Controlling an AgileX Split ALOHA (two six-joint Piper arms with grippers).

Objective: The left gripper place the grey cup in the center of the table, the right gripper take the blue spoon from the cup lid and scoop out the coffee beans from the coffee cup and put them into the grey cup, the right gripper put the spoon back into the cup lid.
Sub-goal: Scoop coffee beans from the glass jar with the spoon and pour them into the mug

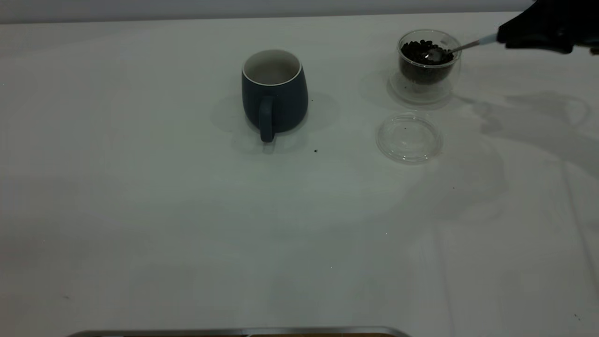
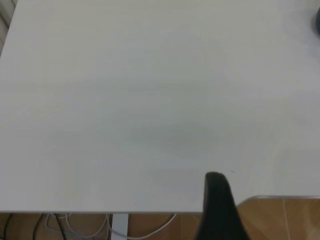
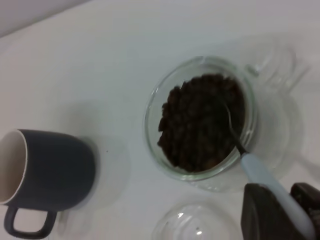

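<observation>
step: scoop in hand | R gripper (image 1: 503, 40) upper right of frame, clenched on blue spoon (image 1: 456, 48), bowl sunk in beans in coffee cup (image 1: 428, 58) | grey cup (image 1: 274, 91) set at frame ctr on worktop (image 1: 140, 210) | cup lid (image 1: 409, 138) below coffee cup, bare | L gripper (image 2: 215, 200): state can't be told | next: spoon to be lifted level, carried to grey cup

White table (image 1: 140, 210), pale wall (image 1: 234, 7) behind, cables (image 2: 75, 225) below its edge

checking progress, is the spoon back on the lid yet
No, the spoon has its bowl in the beans of the coffee cup; the lid lies bare.
</observation>
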